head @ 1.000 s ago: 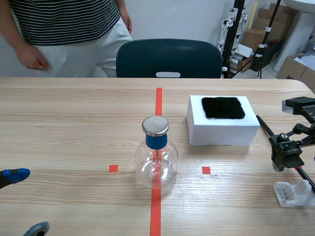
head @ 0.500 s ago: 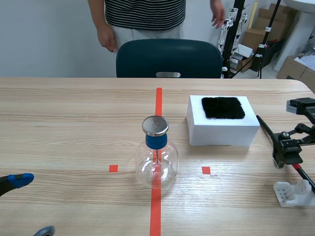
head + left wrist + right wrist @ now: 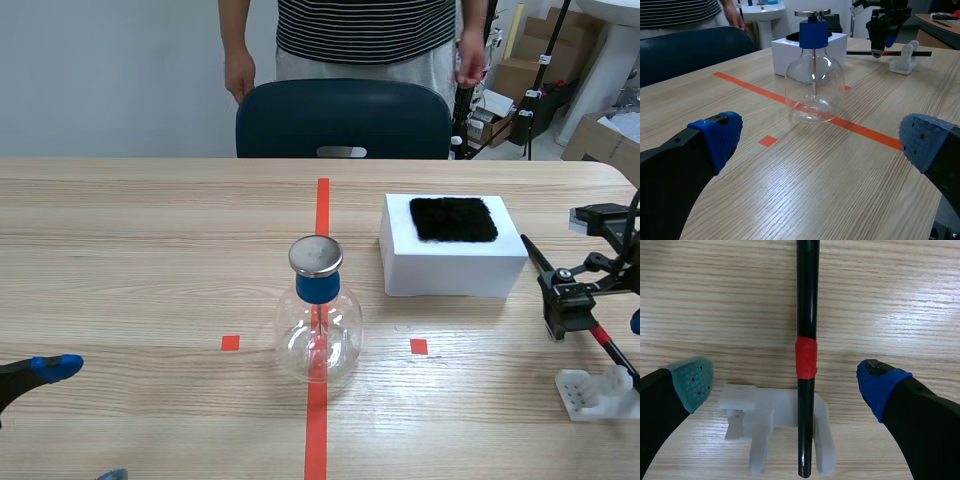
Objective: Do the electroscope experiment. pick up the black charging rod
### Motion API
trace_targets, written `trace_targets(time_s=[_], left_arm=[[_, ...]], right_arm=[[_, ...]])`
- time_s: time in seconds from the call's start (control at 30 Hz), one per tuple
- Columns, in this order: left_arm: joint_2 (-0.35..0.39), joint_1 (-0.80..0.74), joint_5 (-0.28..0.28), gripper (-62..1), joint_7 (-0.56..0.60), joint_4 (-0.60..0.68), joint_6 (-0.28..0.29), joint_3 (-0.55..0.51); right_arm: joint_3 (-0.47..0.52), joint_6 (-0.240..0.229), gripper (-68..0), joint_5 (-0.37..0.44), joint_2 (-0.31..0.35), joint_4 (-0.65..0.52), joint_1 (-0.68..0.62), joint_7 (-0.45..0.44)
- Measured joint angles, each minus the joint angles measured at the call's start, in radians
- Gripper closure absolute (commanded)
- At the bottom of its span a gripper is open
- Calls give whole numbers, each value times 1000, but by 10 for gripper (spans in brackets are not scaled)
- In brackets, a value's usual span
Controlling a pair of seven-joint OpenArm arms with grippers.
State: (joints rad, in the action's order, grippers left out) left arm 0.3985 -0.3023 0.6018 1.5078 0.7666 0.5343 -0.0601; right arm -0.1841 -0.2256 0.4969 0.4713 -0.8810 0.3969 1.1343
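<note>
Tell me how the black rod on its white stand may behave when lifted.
The black rod looks straight and thin, so probably stiff and light. Its round, glossy surface may slip when squeezed. Off the white stand, it would likely roll.

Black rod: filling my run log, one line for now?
black rod on white stand, ungrasped | right gripper open, straddling it | left gripper open

The rod (image 3: 807, 290) rests on its stand (image 3: 747, 405), right of the flask (image 3: 318, 340).
</note>
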Motion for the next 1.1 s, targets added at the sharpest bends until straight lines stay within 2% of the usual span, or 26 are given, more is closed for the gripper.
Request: trace_targets(time_s=[0.3, 1.1], left_arm=[[1, 0, 0, -623, 0, 0, 0, -1], [1, 0, 0, -623, 0, 0, 0, -1]], right_arm=[[-19, 0, -573, 12, 0, 46, 20, -54], [-19, -4, -573, 61, 9, 74, 18, -71]])
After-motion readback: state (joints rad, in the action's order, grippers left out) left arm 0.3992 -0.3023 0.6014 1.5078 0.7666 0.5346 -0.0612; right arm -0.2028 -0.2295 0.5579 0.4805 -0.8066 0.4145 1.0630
